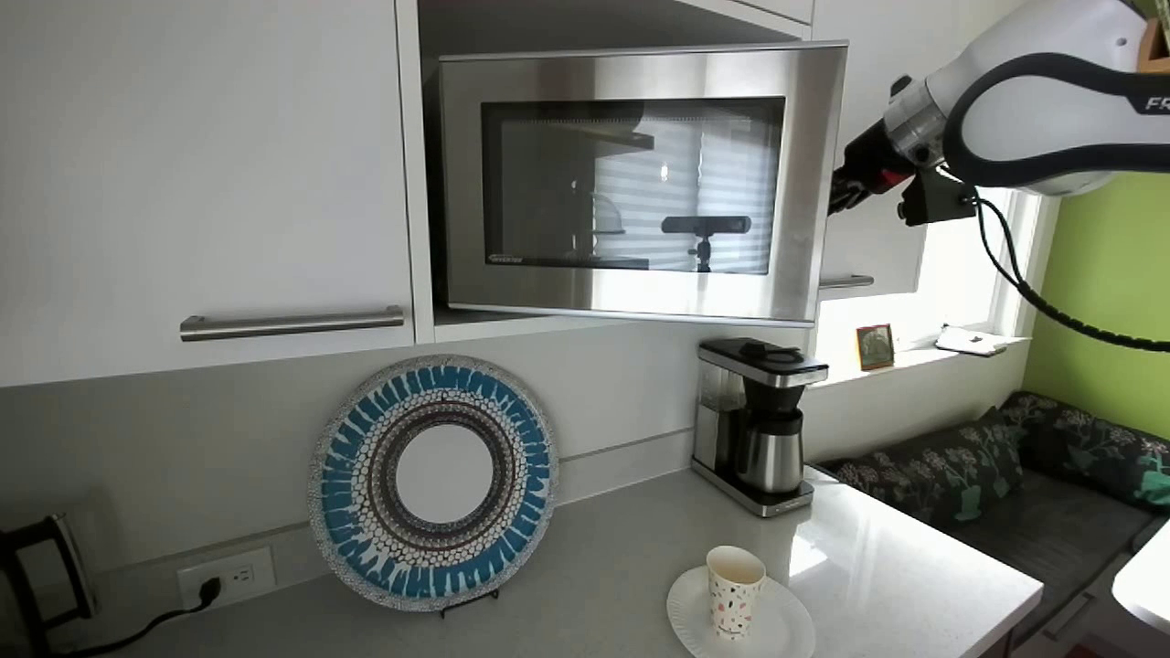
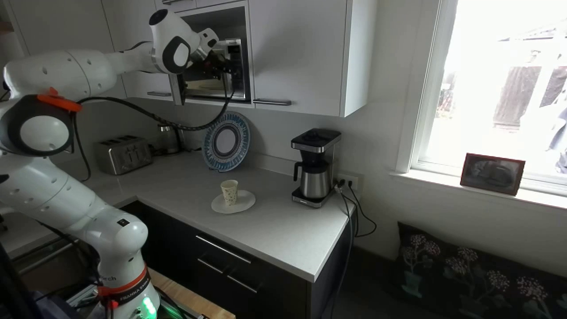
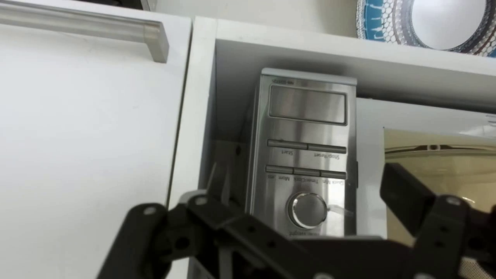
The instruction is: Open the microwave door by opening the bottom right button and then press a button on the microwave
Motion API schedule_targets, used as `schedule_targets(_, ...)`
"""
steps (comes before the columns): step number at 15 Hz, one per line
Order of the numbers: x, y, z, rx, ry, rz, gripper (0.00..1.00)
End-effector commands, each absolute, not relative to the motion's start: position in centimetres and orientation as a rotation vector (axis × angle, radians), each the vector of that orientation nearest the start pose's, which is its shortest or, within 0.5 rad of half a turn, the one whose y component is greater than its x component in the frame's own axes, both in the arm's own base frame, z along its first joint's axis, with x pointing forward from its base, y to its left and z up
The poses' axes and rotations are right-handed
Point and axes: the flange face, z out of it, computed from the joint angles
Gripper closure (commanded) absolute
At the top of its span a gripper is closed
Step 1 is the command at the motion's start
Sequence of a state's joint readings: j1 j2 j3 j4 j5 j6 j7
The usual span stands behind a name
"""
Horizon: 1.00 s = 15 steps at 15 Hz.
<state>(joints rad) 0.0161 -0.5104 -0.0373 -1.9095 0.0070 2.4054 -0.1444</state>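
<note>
My fingers (image 3: 407, 197) are spread wide apart near the front of the microwave (image 3: 310, 157). It sits in the white cupboard (image 3: 97, 128), and its door (image 1: 640, 187) is swung open. I see its buttons (image 3: 306, 172) and round knob (image 3: 308, 210).

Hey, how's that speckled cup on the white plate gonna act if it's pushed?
The cup looks papery, so it's probably light and easily dented. It narrows toward its base, so a high push could tip it. With round sides, it may roll once down.
</note>
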Motion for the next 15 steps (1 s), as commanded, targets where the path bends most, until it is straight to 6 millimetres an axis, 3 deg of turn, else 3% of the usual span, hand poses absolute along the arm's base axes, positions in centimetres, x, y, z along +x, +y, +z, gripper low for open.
schedule_targets(1, 39.6, -1.6, 82.2, -2.889, -0.118, -1.442, 0.00)
schedule_targets(5, 37.4, -1.2, 83.1, -2.940, -0.108, -1.317, 0.00)
schedule_targets(15, 32.9, -1.6, 85.1, -2.937, -0.015, -1.333, 0.00)
